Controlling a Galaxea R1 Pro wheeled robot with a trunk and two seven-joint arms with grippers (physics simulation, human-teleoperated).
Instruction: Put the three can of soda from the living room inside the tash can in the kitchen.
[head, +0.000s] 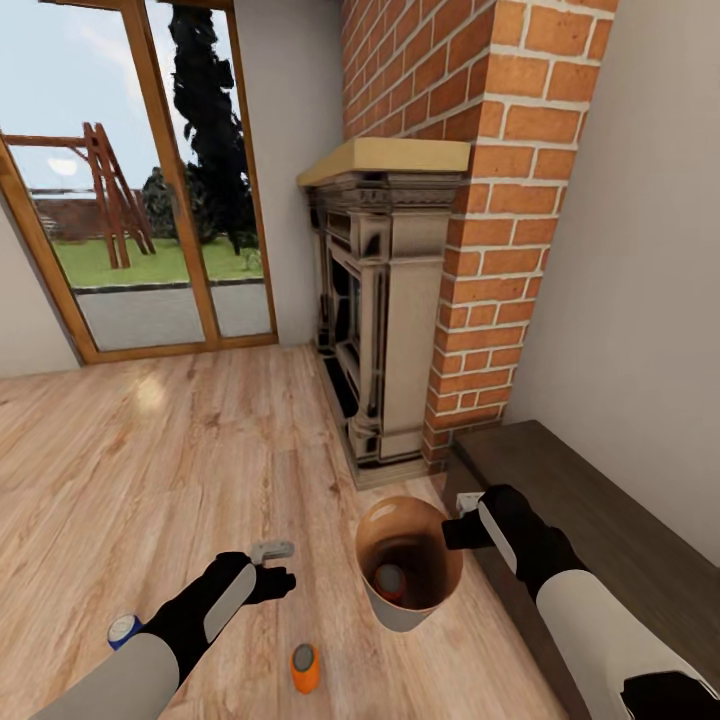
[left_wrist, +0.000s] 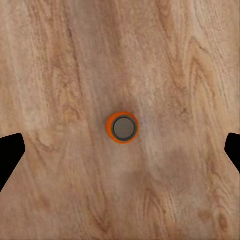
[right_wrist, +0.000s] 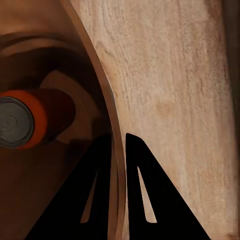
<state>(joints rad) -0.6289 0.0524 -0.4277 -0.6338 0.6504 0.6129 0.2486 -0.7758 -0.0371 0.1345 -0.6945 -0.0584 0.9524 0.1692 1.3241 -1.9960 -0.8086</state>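
Wood plank floor (head: 150, 450), bin (head: 400, 610) standing by brick fireplace (head: 480, 200).

Right fingers (right_wrist: 116, 190) narrow, pinching bin wall at rim, one inside, one outside. Orange can (right_wrist: 25, 122) standing upright in bin bottom. Second orange can (left_wrist: 122, 127) upright on floor, just beside bin, directly under left gripper (head: 272, 551); left fingers (left_wrist: 10, 152) spread wide, holding nothing, well above can. Blue can (head: 124, 629) on floor beside left forearm. Glass doors (head: 140, 180) beyond, dark bench (head: 600, 520) along right wall.
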